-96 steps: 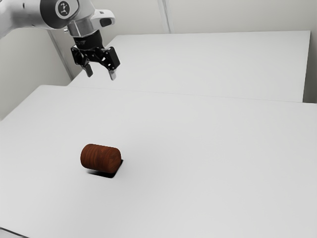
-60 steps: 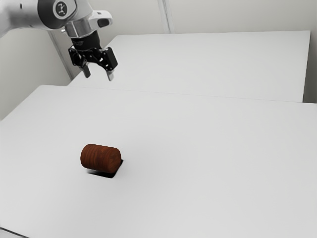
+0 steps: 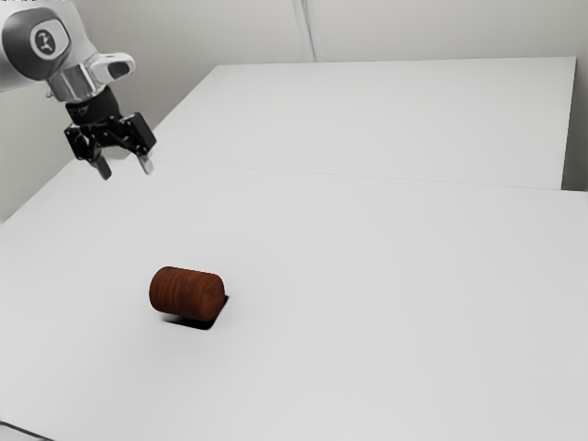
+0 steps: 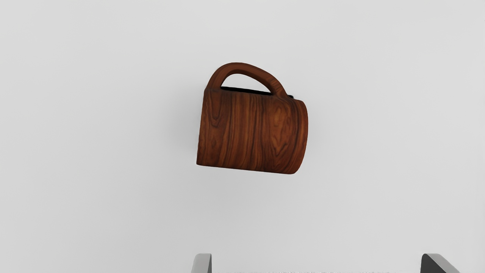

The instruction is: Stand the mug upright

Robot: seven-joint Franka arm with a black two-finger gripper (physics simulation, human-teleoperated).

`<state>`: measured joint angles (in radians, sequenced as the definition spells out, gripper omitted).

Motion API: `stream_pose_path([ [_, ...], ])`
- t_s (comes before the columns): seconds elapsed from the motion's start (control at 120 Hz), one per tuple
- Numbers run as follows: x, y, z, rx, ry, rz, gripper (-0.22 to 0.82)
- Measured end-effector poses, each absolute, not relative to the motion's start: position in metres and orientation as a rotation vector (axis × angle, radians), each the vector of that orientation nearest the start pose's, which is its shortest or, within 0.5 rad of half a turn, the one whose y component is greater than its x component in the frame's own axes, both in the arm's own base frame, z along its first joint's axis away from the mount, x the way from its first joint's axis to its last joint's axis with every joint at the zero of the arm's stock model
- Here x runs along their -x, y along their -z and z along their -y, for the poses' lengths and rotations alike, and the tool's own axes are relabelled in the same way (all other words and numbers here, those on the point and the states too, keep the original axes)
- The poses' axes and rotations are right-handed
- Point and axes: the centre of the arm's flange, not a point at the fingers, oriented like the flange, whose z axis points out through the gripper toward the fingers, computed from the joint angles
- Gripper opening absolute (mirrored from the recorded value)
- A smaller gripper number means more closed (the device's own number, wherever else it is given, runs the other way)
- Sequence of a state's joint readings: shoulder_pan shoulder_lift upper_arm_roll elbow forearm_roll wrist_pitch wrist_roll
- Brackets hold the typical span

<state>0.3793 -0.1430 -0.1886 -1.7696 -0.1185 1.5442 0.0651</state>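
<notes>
High over the table, toward the exterior view's upper left, my gripper (image 3: 126, 170) hangs with its two fingers apart and nothing between them. Below it and toward the exterior view's right, the brown wooden mug (image 3: 186, 293) lies on its side on the white table (image 3: 386, 303). In the wrist view the same mug (image 4: 252, 131) shows its curved side and its looped handle, standing out to the side away from my fingers. My open gripper (image 4: 316, 263) has its fingertips wide apart there, clear of the mug.
Behind the table, another white surface (image 3: 386, 119) extends toward the back wall. A dark thin cable (image 3: 26, 432) crosses the exterior view's lower left corner.
My arm and gripper have moved toward the exterior view's left and a little lower in that view. The mug lies where it was, and the fingers remain apart.
</notes>
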Motion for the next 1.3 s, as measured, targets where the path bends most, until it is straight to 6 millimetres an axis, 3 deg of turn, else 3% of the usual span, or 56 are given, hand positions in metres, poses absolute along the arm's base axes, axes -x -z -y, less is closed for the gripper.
stream_pose_path([
  [0.283, -0.49, -0.524, -0.132, 3.38, -0.172, 0.217, 0.6],
  [0.733, -0.479, -0.428, -0.154, 3.508, -0.069, 0.048, 0.6],
  [1.3, -0.474, -0.32, -0.179, 3.774, 0.008, 0.095, 0.6],
])
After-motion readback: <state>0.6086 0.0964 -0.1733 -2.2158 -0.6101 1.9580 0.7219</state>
